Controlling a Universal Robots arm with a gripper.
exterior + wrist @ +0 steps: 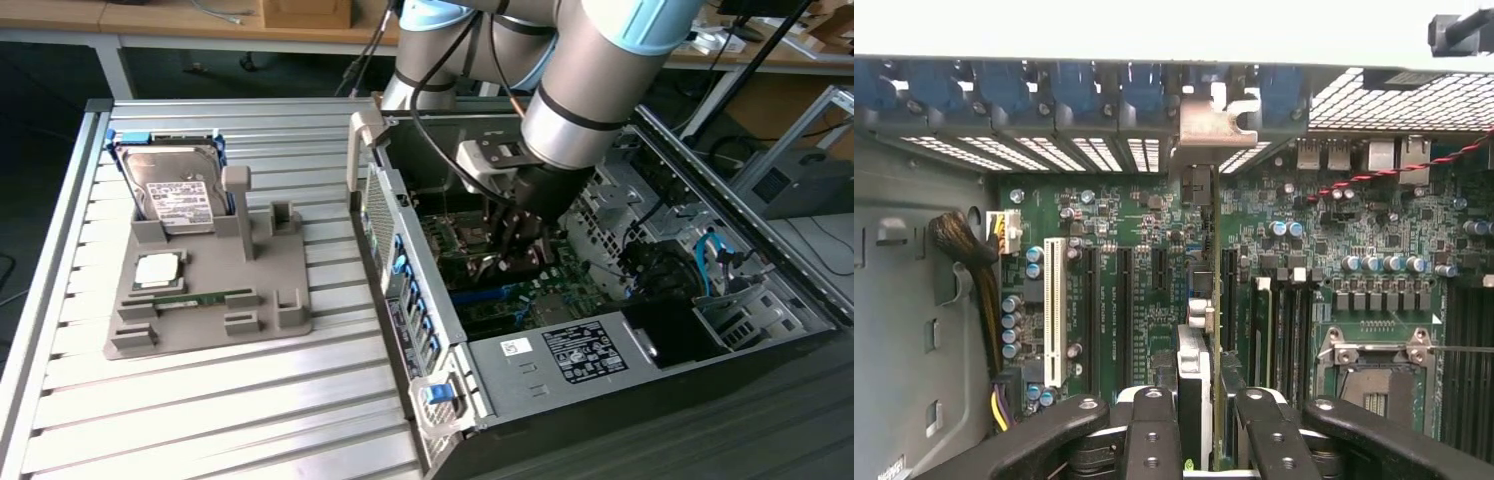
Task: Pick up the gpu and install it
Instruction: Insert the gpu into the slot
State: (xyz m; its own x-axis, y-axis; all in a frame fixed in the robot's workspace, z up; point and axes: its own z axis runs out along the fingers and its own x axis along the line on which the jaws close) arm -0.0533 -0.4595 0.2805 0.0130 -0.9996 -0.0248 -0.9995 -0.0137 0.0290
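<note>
The gripper [1199, 445] is deep inside the open computer case [587, 350], its fingers pinching the gpu [1194, 370]. The card is seen edge-on, standing upright over the motherboard [1124, 290] among the black expansion slots. Its metal bracket [1204, 125] meets the case's rear slot wall. Whether the card is seated cannot be told. On the bench [200, 400] beside the case, at the exterior view's left, a grey holder [267, 300] carries a hard drive [180, 190] and a memory stick [200, 298].
</note>
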